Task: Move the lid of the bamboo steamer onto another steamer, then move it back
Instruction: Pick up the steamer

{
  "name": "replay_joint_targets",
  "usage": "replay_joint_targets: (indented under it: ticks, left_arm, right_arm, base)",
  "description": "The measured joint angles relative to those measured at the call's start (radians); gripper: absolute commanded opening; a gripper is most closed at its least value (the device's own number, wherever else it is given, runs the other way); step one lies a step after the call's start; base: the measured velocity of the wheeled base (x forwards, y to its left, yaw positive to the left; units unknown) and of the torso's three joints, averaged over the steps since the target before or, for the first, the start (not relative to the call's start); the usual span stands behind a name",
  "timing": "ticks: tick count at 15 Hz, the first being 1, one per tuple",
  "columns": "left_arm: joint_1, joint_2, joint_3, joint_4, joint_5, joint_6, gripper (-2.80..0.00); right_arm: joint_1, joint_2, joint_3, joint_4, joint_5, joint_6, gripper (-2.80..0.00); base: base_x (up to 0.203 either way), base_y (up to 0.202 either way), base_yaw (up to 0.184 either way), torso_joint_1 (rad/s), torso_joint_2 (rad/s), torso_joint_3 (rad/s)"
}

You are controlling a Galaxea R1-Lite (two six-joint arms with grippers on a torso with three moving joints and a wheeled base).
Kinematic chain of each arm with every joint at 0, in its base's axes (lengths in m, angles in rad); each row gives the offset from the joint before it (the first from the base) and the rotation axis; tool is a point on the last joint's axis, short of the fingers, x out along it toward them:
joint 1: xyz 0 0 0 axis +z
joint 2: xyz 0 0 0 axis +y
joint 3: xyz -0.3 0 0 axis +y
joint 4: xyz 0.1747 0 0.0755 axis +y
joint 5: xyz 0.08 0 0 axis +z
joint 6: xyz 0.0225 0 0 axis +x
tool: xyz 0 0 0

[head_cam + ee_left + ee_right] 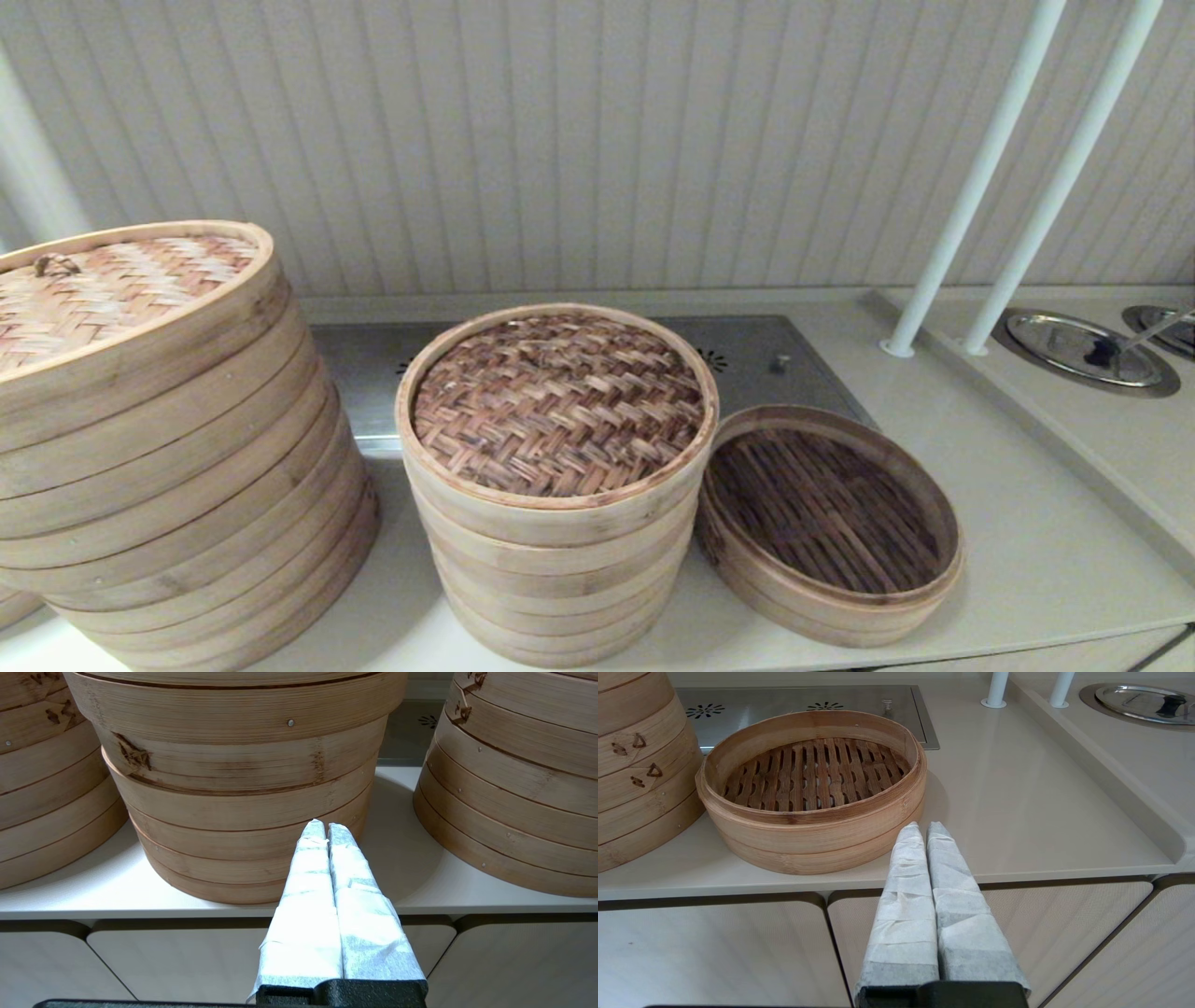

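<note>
The bamboo steamer lid (557,401), dark herringbone weave in a pale rim, sits on top of the middle stack of pale tiers (551,569). Right beside that stack stands the low single-tier steamer (826,523) with its dark slatted floor uncovered; the right wrist view also shows this low steamer (812,779). My right gripper (923,828) is shut and empty, hanging off the counter's front edge just short of the low steamer. My left gripper (325,828) is shut and empty too, off the front edge facing the wide stack (243,788). Neither gripper appears in the head view.
A wide many-tier stack (168,485) with a lighter tan lid (103,289) fills the left. Two white poles (971,187) rise at the back right, beside a raised ledge with round metal covers (1083,350). A steel vent plate (747,359) lies behind the steamers.
</note>
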Motion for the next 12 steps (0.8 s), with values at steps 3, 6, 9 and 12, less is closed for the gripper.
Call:
replay_joint_targets:
  ticks: [3, 6, 9, 12]
  left_arm:
    - [0.000, 0.000, 0.000, 0.000, 0.001, 0.000, -2.80]
    - [0.000, 0.000, 0.000, 0.000, 0.000, 0.000, -2.80]
    - [0.000, 0.000, 0.000, 0.000, 0.000, 0.000, -2.80]
    - [0.000, 0.000, 0.000, 0.000, 0.000, 0.000, -2.80]
  right_arm:
    - [0.000, 0.000, 0.000, -0.002, 0.001, -0.010, -2.80]
    - [0.001, -0.001, -0.027, 0.021, 0.008, -0.015, -2.80]
    - [0.001, 0.005, -0.154, 0.126, 0.045, -0.018, -2.80]
    - [0.003, 0.078, -0.299, 0.213, 0.146, -0.017, -2.80]
  base:
    - [0.000, 0.000, 0.000, 0.000, 0.00, 0.000]
    - [0.000, 0.000, 0.000, 0.000, 0.00, 0.000]
    - [0.000, 0.000, 0.000, 0.000, 0.00, 0.000]
    - [0.000, 0.000, 0.000, 0.000, 0.00, 0.000]
